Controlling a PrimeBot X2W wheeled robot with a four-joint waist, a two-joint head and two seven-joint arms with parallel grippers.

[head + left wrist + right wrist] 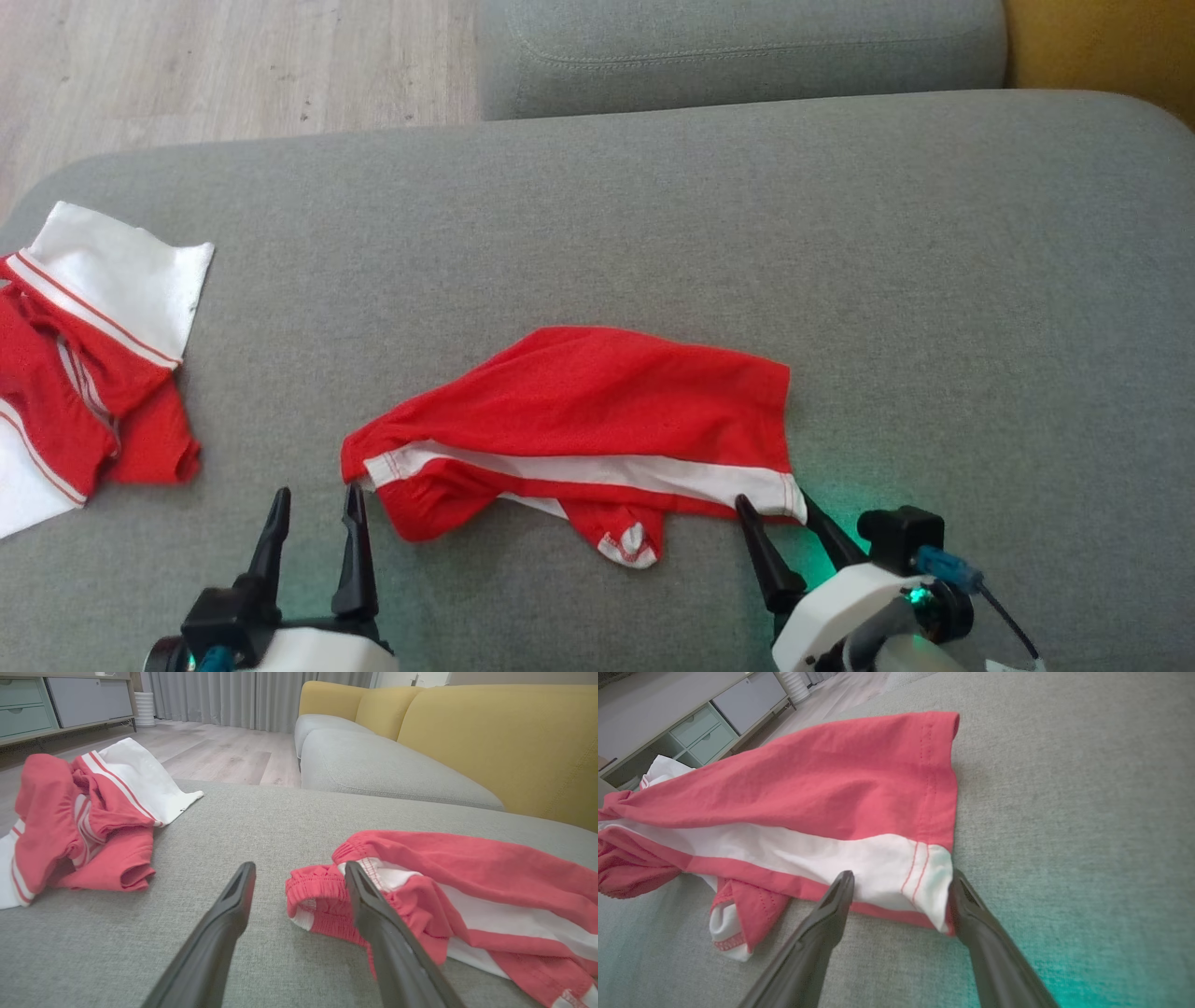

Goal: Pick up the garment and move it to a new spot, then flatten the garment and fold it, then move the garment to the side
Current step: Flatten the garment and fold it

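Note:
The garment (597,401) is a pair of red shorts with a white side stripe, lying rumpled on the grey cushion (653,215). My left gripper (317,495) is open at its left end. In the left wrist view the elastic waistband (317,896) lies partly between the fingers of the left gripper (299,868), against the right one. My right gripper (775,504) is open at the garment's right hem. In the right wrist view the white hem corner (924,872) sits between the spread fingers of the right gripper (901,877).
A second red and white garment (84,373) lies bunched at the cushion's left edge, also seen in the left wrist view (79,816). Another grey seat (738,47) and a yellow backrest (504,737) lie beyond. Wooden floor (215,65) borders the far left.

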